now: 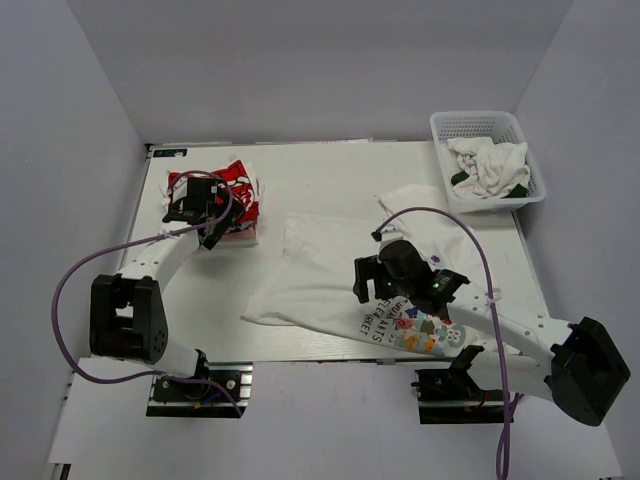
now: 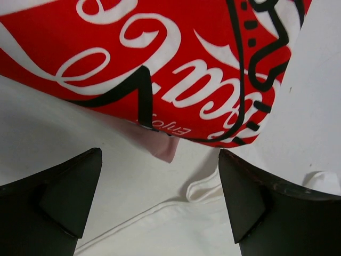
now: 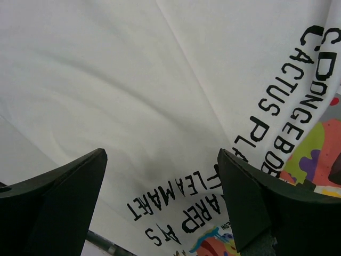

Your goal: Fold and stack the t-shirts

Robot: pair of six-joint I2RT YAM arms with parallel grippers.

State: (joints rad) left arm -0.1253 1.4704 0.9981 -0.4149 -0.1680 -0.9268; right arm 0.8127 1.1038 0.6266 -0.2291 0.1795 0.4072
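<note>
Right end effector (image 3: 160,170) hangs wide open and empty right over white shirt (image 1: 310,265), which is spread at table (image 1: 330,170) centre, long axis roughly 10-to-4 o'clock. Left end effector (image 2: 160,165), open, hovers over folded red shirt (image 1: 238,186) at 10 o'clock. Right arm nearer.

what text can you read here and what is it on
"CACTUS PLA", then cut off: white t-shirt, dark lettering.
"DONGEBOB", beside it: same shirt.
"FLEA MARKET", upside down: same shirt.
White script on the red t-shirt: cropped, not readable.
Small print under it: too small.
</note>
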